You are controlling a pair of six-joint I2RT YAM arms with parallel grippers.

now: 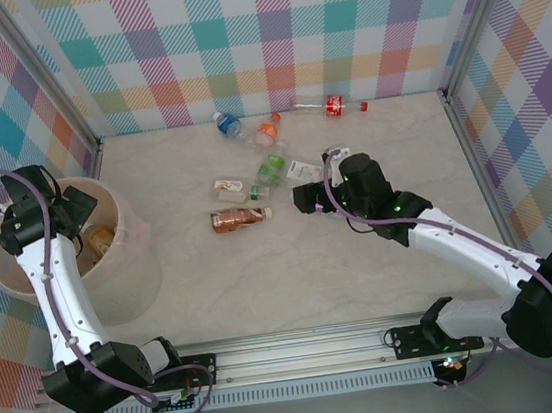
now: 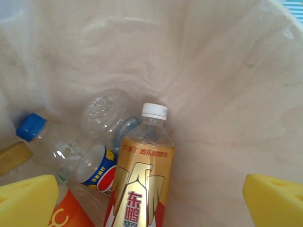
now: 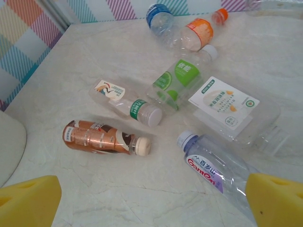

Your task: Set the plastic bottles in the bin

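The left end effector [image 2: 151, 203] hung over the mouth of the bin [image 1: 130, 285], its yellow pads [image 2: 28, 201] spread wide and touching nothing. The bin stood at the left edge of the tabletop [image 1: 296, 285]. Below the pads, inside the bin, a gold-labelled bottle [image 2: 142, 179] with a white cap leaned against the pale wall. Beside it lay a clear bottle with a blue, red and white label [image 2: 97, 165], a blue-capped bottle [image 2: 31, 126] and another clear bottle seen base-on [image 2: 102, 111].

The right end effector [image 3: 151, 201] hovered high over the middle of the tabletop, also spread wide and holding nothing. Nearest its right pad lay a clear bottle with a white and purple label [image 3: 213, 172]. Further out lay a copper-labelled bottle [image 3: 102, 138] on its side, a small bottle with a green band by its cap [image 3: 125, 103], a flat-sided bottle with a white label [image 3: 227, 106] and a green-labelled bottle [image 3: 177, 78]. Near the back wall were an orange-labelled bottle [image 3: 201, 30], a blue-labelled bottle [image 3: 161, 19] and a red-labelled bottle [image 1: 334, 107].
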